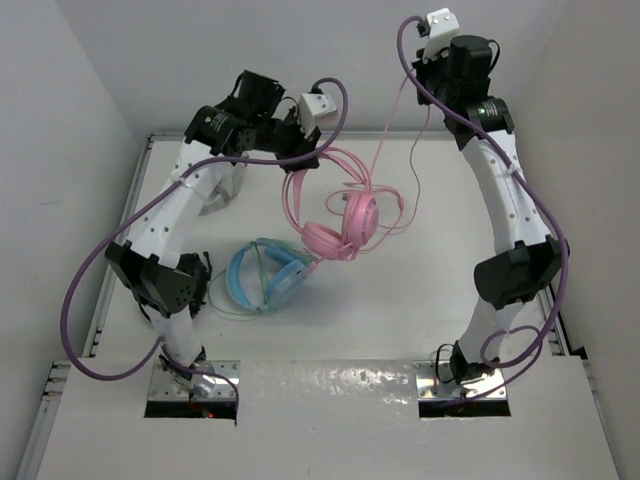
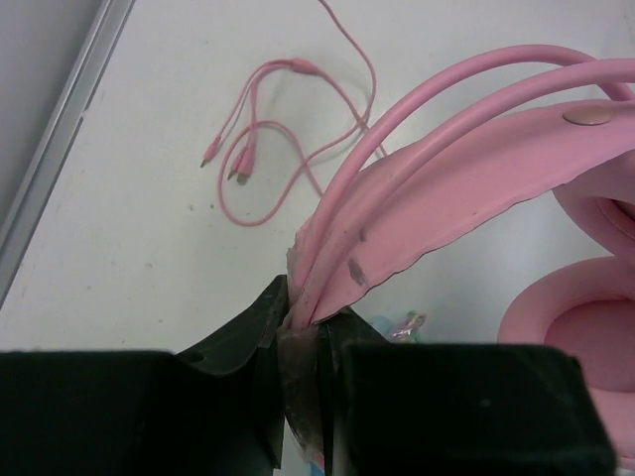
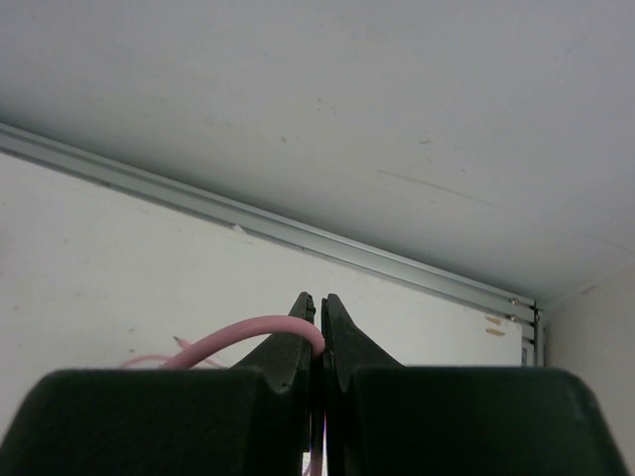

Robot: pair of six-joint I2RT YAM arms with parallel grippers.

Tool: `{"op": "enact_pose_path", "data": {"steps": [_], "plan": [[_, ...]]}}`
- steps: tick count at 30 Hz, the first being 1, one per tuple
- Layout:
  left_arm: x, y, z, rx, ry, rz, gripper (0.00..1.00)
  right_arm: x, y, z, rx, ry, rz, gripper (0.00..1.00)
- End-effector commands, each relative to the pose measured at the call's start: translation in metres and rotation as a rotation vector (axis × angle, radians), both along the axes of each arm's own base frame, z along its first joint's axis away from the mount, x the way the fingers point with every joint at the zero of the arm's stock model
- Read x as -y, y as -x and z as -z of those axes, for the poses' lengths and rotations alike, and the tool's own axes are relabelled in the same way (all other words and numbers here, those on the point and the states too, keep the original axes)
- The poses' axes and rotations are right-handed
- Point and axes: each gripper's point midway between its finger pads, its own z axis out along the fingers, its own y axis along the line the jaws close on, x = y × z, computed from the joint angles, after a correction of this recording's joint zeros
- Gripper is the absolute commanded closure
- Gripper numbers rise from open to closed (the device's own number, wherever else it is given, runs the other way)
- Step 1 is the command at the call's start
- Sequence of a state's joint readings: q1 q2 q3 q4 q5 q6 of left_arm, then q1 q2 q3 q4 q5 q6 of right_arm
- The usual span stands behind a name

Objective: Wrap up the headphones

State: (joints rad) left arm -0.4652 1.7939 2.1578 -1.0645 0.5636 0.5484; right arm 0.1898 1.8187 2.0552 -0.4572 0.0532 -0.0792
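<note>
At the far left of the top view, a pale grey shape (image 1: 224, 190), perhaps another headset, lay mostly hidden behind the left arm and was hard to make out. The left gripper (image 2: 303, 315) was closed tight on the headband of the headphones (image 2: 476, 188). Its own dark fingers covered the pinched end of the band, and the wrist view cut off the right ear cup at the frame edge. From above, the pink ear cups hung near the middle of the table (image 1: 400, 300), but whether they touched the surface could not be told. Just left of them and nearer the arm bases lay light-blue headphones (image 1: 265, 275). The thin pink cable (image 1: 385, 150) rose from the cups towards the raised right arm, with loose loops and plug ends lying on the table behind. The right gripper (image 3: 319, 309) was clamped shut on that cable, which vanished between the fingers. Only wall and table edge showed beyond it.
</note>
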Motion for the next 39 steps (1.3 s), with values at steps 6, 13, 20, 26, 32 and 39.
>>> {"op": "enact_pose_path", "data": {"steps": [6, 13, 20, 26, 32, 39], "plan": [[-0.002, -0.021, 0.017, 0.055, -0.094, -0.165, 1.00, -0.001, 0.013, -0.113, 0.292, -0.167, -0.010, 1.00], [0.019, -0.023, 0.026, 0.078, -0.124, -0.188, 1.00, -0.022, 0.007, -0.096, 0.231, -0.239, -0.079, 1.00], [0.009, -0.049, 0.060, 0.087, -0.199, -0.342, 1.00, -0.066, 0.038, -0.139, 0.323, -0.269, -0.192, 1.00], [0.017, -0.053, 0.058, 0.107, -0.183, -0.345, 1.00, -0.061, 0.054, -0.154, 0.381, -0.261, -0.163, 1.00], [0.029, -0.040, 0.047, 0.087, -0.151, -0.261, 1.00, -0.055, 0.038, -0.124, 0.311, -0.223, -0.106, 1.00], [0.053, 0.004, -0.008, 0.073, 0.000, -0.045, 1.00, -0.037, -0.015, -0.038, 0.092, -0.233, 0.016, 1.00]]}}
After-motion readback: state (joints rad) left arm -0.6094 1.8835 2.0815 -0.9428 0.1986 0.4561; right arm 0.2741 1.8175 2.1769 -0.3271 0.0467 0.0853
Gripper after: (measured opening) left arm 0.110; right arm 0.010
